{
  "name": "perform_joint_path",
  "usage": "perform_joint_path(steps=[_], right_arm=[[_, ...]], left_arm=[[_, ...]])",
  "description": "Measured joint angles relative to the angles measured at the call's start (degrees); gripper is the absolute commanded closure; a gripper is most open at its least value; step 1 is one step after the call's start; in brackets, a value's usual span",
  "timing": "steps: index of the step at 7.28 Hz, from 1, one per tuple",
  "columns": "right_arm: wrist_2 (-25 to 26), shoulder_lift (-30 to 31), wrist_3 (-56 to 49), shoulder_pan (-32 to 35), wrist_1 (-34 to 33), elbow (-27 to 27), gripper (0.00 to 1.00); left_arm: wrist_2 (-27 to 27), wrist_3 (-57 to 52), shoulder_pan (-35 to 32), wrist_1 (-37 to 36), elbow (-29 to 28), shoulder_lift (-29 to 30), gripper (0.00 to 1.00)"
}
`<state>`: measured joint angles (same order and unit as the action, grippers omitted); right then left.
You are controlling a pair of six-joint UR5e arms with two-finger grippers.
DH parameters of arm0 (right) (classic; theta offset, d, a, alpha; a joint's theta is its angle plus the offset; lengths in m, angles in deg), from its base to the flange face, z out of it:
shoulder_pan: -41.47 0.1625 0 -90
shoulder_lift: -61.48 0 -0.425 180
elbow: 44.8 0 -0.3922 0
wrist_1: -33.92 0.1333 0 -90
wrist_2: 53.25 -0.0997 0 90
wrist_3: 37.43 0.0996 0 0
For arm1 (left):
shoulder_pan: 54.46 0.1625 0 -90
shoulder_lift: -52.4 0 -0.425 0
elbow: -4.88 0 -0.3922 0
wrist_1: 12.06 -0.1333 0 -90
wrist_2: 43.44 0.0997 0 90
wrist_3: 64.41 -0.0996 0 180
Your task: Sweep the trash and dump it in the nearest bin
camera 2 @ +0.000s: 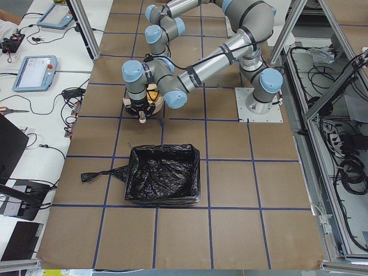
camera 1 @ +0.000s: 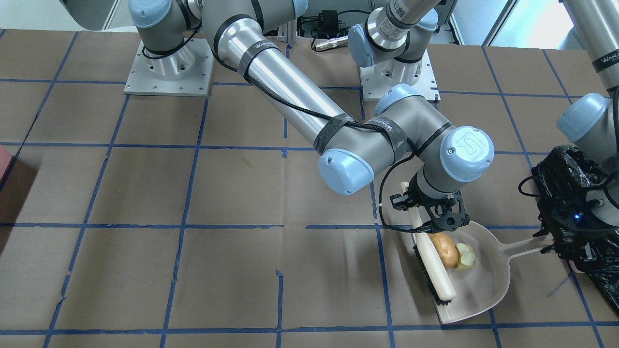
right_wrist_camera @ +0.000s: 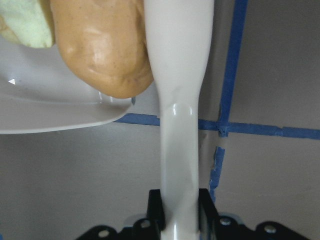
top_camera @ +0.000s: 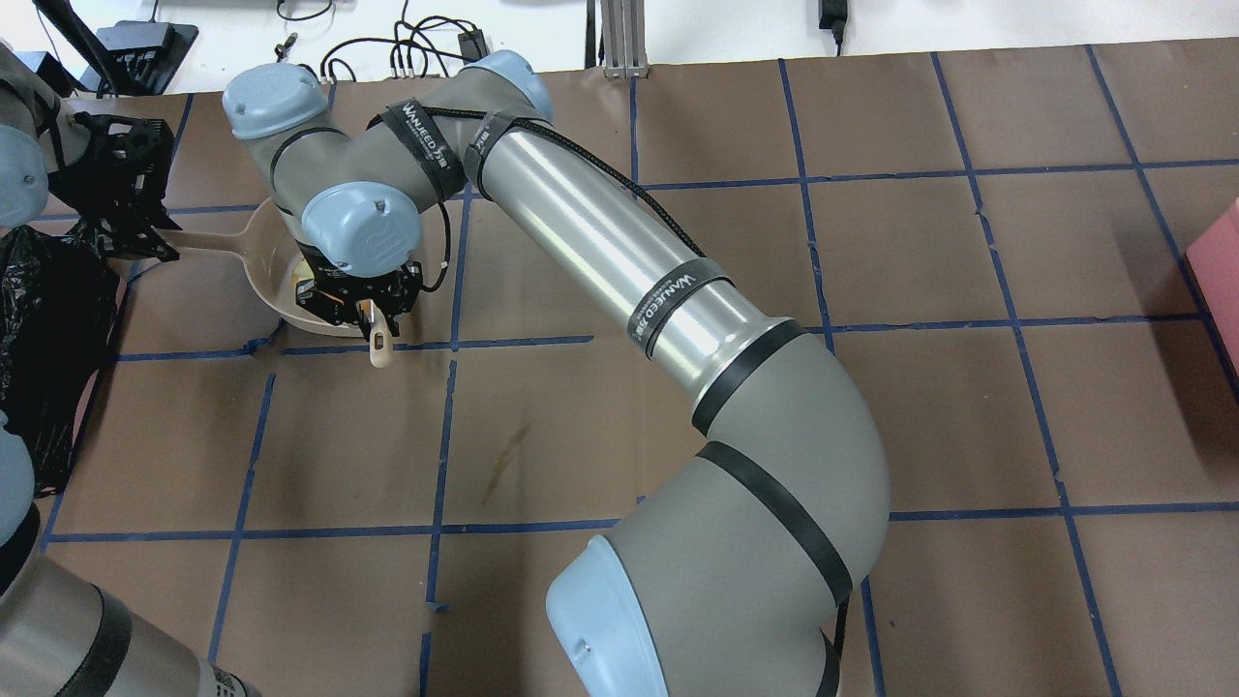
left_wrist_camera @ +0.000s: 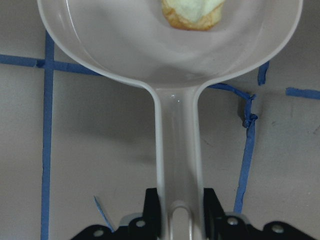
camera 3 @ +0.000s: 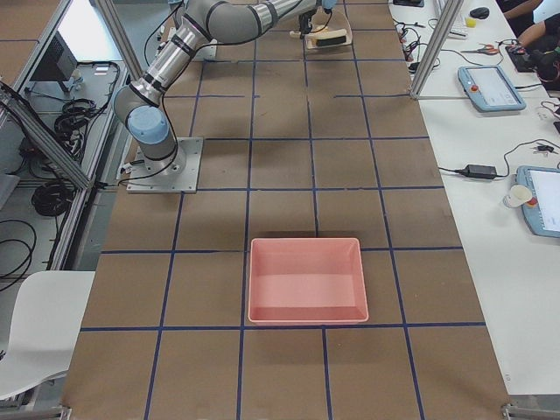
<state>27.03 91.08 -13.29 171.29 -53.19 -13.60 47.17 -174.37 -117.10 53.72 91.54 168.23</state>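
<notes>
A translucent dustpan [camera 1: 483,285] is held up above the table. In it, the tan potato lump [camera 1: 444,250] and a golden bread chunk [camera 1: 465,256] rest against the white brush [camera 1: 437,270]. I cannot make out a second chunk apart from it. My right gripper [camera 1: 435,220] is shut on the brush handle [right_wrist_camera: 179,125], with the potato [right_wrist_camera: 102,50] pressed beside it. My left gripper [left_wrist_camera: 179,212] is shut on the dustpan handle [left_wrist_camera: 177,160], with bread [left_wrist_camera: 192,12] in the pan ahead. The black-bagged bin [camera 2: 163,181] stands close by, next to my left arm.
A pink bin with no bag [camera 3: 306,280] stands far off on my right side of the table. Blue tape lines grid the brown table cover [top_camera: 871,290]. My right arm stretches across the middle of the table to the dustpan [top_camera: 261,281].
</notes>
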Motion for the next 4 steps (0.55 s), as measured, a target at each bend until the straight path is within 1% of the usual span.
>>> perform_joint_path(steps=[2,4], right_arm=[[-1.04,-0.47,-5.12,0.01,-0.60,0.01,0.98],[-2.14,0.08,-9.46,0.15,-1.07,0.14,0.98]], left_arm=[[-0.36,0.49,-0.27,-0.03,0.24,-0.20,0.99],[-1.90,0.57,-0.30,0.02,1.07,-0.23,0.99]])
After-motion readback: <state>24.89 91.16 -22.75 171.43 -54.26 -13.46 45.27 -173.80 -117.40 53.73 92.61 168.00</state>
